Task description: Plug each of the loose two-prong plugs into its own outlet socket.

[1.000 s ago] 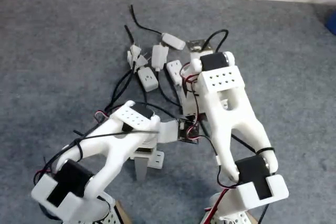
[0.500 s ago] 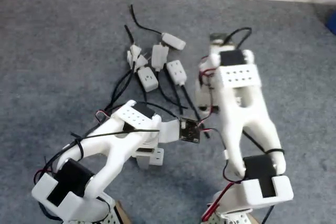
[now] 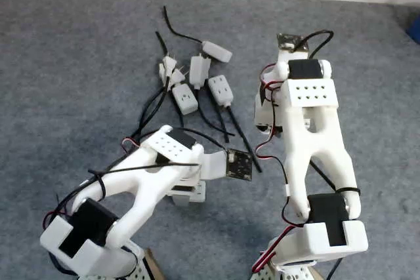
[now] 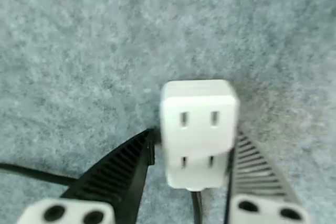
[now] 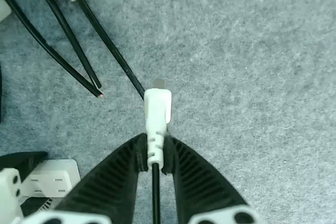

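Two halves of one connection, one per arm, that's how it reads to me. Down around 7 o'clock in the overhead view, the left gripper (image 4: 194, 139) is closing on a white socket block (image 4: 198, 124) near its cord end. The slotted face is turned up toward the wrist, I'd guess so the slots are offered up for something to go in. Can't tell if the block is resting on the carpet (image 3: 72, 63) or lifted just off it. Over at roughly 3 o'clock, the right gripper (image 5: 156, 142) has its jaws pinched tight on the ribbed rear of a white plug (image 5: 157, 106). Its black cord (image 5: 155, 192) trails back between the fingers and the nose points straight out ahead, which makes sense if you want to push it in along the gripper's own line. Plug and block are well apart, so nothing's mated yet. Everything else is bunched up around 12 o'clock: a socket (image 3: 186, 98), another just beside it (image 3: 220, 90), and a few loose plugs (image 3: 200, 68) in a tangle of cords. My guess is several pairs to go, and squaring prongs to slots will be the fiddly bit.
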Robot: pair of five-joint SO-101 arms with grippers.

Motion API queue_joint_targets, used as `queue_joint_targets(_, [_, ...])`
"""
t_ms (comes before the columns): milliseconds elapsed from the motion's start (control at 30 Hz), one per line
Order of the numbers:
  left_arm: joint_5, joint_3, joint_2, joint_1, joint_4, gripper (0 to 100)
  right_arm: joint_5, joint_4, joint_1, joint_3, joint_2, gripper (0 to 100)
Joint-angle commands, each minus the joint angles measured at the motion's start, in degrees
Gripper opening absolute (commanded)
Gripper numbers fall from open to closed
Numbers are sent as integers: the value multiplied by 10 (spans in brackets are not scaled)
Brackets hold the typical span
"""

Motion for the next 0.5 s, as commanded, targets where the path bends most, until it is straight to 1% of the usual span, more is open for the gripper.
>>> queue_joint_targets(0, [4, -69, -2, 6, 19, 171, -4, 2, 7, -21, -5, 7])
queue_joint_targets(167, [6, -136, 0, 5, 69, 171, 13, 2, 11, -21, -5, 7])
queue_joint_targets(267, [6, -161, 0, 4, 91, 171, 12, 1, 31, -24, -5, 7])
queue_joint_targets(333, [5, -163, 1, -4, 91, 171, 13, 1, 44, -25, -5, 7])
queue_joint_targets(467, [4, -146, 2, -20, 91, 171, 15, 1, 48, -24, -5, 7])
